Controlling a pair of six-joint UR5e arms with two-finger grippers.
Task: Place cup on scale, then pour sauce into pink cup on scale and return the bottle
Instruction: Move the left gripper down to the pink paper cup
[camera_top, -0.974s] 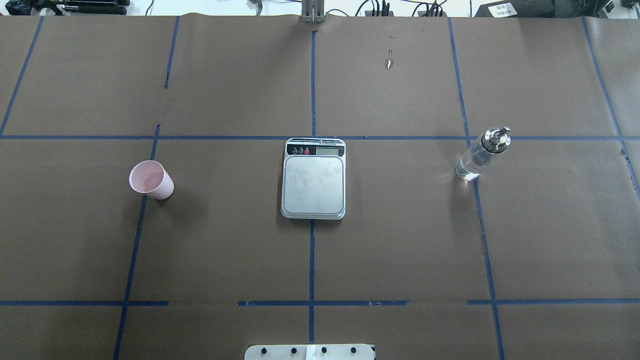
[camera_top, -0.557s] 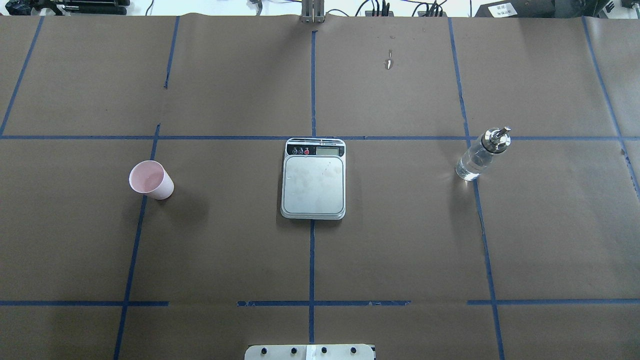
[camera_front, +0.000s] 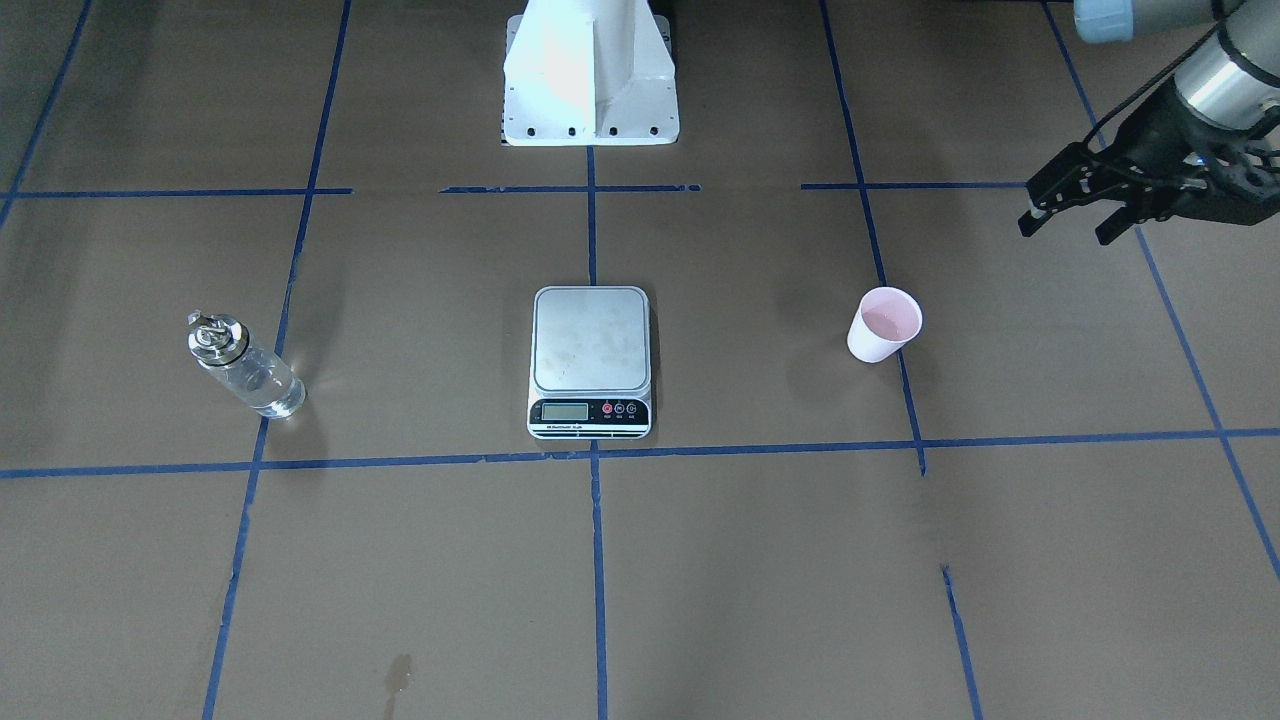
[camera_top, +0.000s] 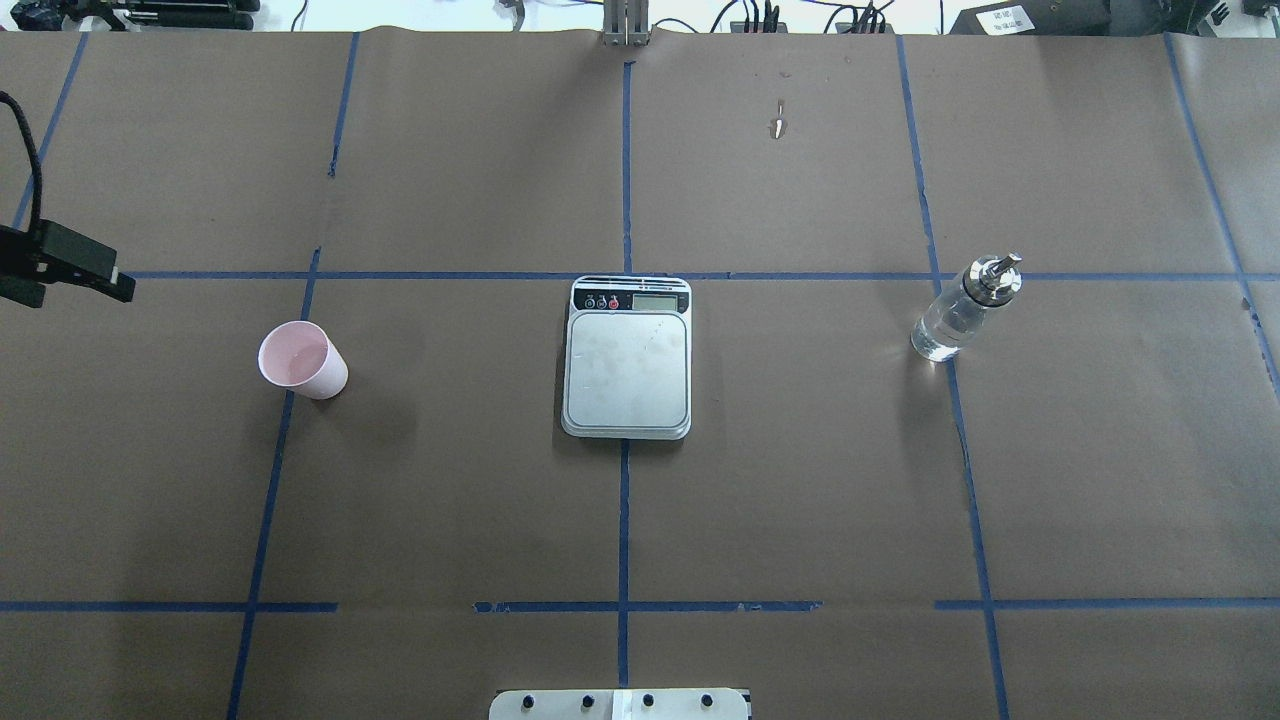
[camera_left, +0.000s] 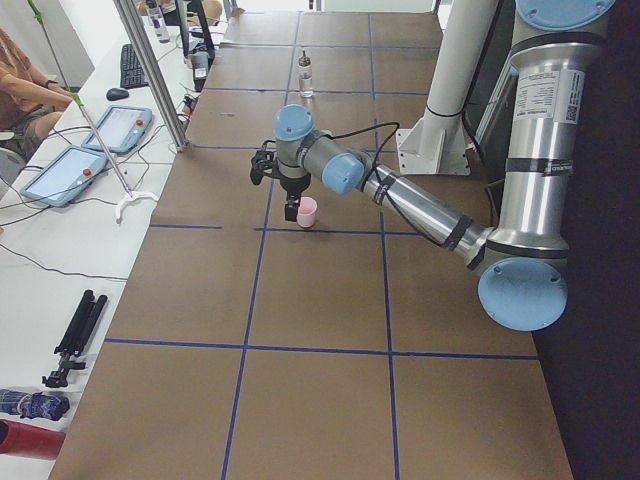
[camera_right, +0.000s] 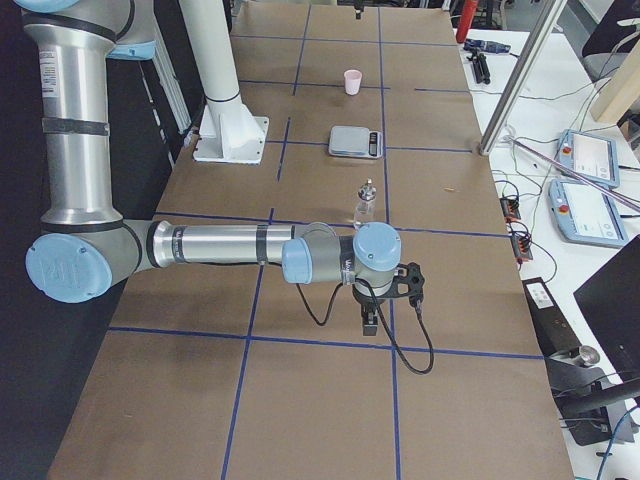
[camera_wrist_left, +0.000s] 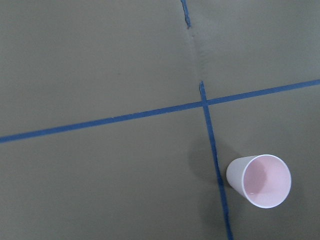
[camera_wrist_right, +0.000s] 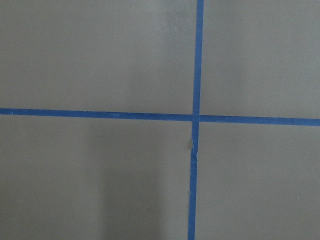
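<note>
One thing differs from the overhead view a moment earlier: the left gripper (camera_front: 1068, 228) now pokes in at that view's left edge, where before only the brown paper-covered table (camera_top: 800, 500) showed. The pink cup (camera_top: 302, 360), the kitchen scale (camera_top: 627, 370) and the glass bottle (camera_top: 955, 315) sit where they did. In the front-facing view the left gripper's two black fingers are spread wide with nothing between them, and it hangs apart from the cup, off to the cup's outer side. The cup stands upright on the table against a blue tape line (camera_wrist_left: 215, 150), well to the left of the scale, whose steel plate is bare. The bottle stands upright well to the right of the scale, its silver spout cap on and the clear sauce (camera_top: 938, 335) inside it. The overhead frame edge cuts off most of the left gripper, so only one finger and a cable show clearly there. The right gripper (camera_right: 370, 322) appears only in the right side view, low over the table on the near side of the bottle, and its jaws are wide apart; its wrist camera shows just a tape crossing. The scale's display is too small to read, and the sauce level is hard to make out.
</note>
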